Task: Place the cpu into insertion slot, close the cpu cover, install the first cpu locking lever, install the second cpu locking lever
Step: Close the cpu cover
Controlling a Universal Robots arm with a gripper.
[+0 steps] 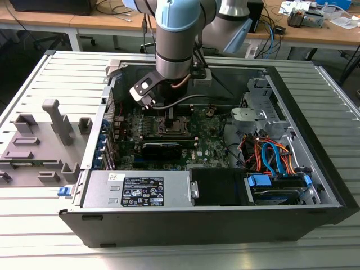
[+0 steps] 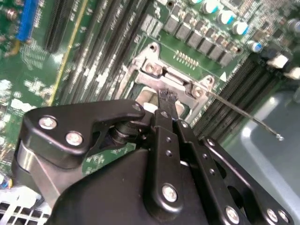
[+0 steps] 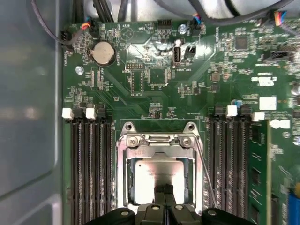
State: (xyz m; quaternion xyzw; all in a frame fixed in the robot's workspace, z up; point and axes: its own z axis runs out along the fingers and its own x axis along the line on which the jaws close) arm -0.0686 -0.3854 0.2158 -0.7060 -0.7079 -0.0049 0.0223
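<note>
Well apart from the insertion slot (image 1: 172, 126), on the exterior view's left and outside the computer case (image 1: 197, 225), stands a grey fixture block (image 1: 39, 140). The arm (image 1: 177, 39) reaches straight down into the case over the slot. On the exterior view's right of the slot lie the orange and blue cables (image 1: 270, 157), also well apart.

In the first wrist view the gripper (image 3: 164, 190) sits inside the slot's outline. Its fingers are drawn together, with nothing visible between them, and the tips are on or just over the cpu (image 3: 154, 171). The cpu lies flat in the slot, its bright top showing through the window of the cpu cover (image 3: 159, 139). The cover appears to be lying down around it.

The relation that matters is with the thin wire locking lever (image 2: 243, 114). It starts at a corner of the slot, just beside the gripper and apart from it. Its long axis runs out and away from the slot over the memory slots (image 3: 89, 168), and its free end hangs off the board. By my reading it is unlatched, and the gripper is nearer the cpu than the lever's free end.
</note>
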